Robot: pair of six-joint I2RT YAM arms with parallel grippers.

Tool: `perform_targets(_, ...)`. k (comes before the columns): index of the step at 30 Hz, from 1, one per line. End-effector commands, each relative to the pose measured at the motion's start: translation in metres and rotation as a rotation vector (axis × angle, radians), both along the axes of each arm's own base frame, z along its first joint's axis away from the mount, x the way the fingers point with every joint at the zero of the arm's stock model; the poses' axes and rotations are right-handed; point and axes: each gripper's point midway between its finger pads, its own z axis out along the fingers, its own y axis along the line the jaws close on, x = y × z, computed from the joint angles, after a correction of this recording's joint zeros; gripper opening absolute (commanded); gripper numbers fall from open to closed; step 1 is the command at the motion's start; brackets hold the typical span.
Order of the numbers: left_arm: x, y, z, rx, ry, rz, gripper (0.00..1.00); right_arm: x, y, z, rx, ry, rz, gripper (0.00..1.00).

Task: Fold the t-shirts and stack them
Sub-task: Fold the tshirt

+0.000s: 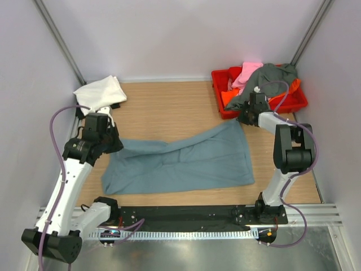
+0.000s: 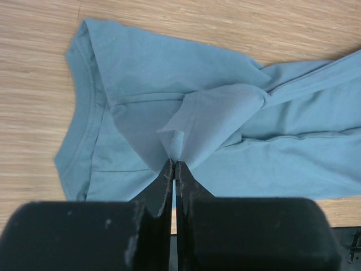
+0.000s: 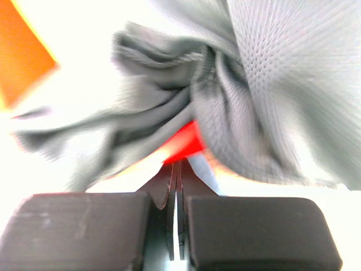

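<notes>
Large dusty blue-grey cloth t-shirt [image 1: 186, 161]: lies across the centre of the wooden table [image 1: 169, 101], partly twisted. A raised fold at its 9 o'clock edge is clamped in the left hand [image 2: 174, 164]. Its 2 o'clock corner appears pinched in the closed right hand [image 1: 243, 117], probably so the cloth can be drawn flat for folding.

Five shirts are counted:
- the blue-grey one
- a white one [image 1: 100, 90] at 10 o'clock
- dark grey [image 1: 271, 76], pink [image 1: 248, 70] and orange [image 1: 228, 99] ones, heaped in one red plastic crate [image 1: 299, 101] at 2 o'clock
</notes>
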Motion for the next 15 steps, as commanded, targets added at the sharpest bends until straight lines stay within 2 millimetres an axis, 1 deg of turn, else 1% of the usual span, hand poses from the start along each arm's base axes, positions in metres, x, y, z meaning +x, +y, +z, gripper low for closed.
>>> perform_targets(1,0.036,-0.001,0.037,-0.008,-0.133,0.031,0.00,0.016,-0.005,0.089,-0.042,-0.188,-0.001,0.01)
perform_targets(2,0.047,-0.003,0.036,-0.004,-0.122,0.030,0.00,0.014,-0.006,0.096,-0.048,-0.201,-0.005,0.02)
perform_targets(3,0.055,-0.005,0.050,-0.007,-0.155,0.028,0.00,0.011,-0.007,0.100,-0.055,-0.209,-0.008,0.02)
perform_targets(4,0.062,-0.005,0.053,-0.003,-0.156,0.030,0.00,0.006,-0.008,0.108,-0.055,-0.224,-0.009,0.02)
perform_targets(5,0.069,-0.006,0.059,-0.001,-0.170,0.028,0.00,0.005,-0.016,0.110,-0.082,-0.230,-0.041,0.02)
perform_targets(6,0.080,-0.007,0.062,0.010,-0.172,0.033,0.00,0.002,-0.018,0.112,-0.092,-0.233,-0.046,0.02)
perform_targets(7,0.086,-0.006,0.067,0.018,-0.186,0.035,0.00,-0.001,-0.020,0.110,-0.099,-0.230,-0.051,0.01)
perform_targets(9,0.099,-0.006,0.070,0.032,-0.185,0.039,0.00,-0.005,-0.024,0.114,-0.108,-0.236,-0.061,0.01)
perform_targets(12,0.110,-0.008,0.071,0.036,-0.181,0.036,0.00,-0.010,-0.028,0.118,-0.113,-0.238,-0.074,0.01)
perform_targets(13,0.113,-0.009,0.077,0.035,-0.191,0.034,0.00,-0.013,-0.029,0.115,-0.114,-0.231,-0.080,0.01)
perform_targets(15,0.112,-0.009,0.077,0.035,-0.176,0.033,0.00,-0.016,-0.031,0.116,-0.115,-0.233,-0.089,0.01)
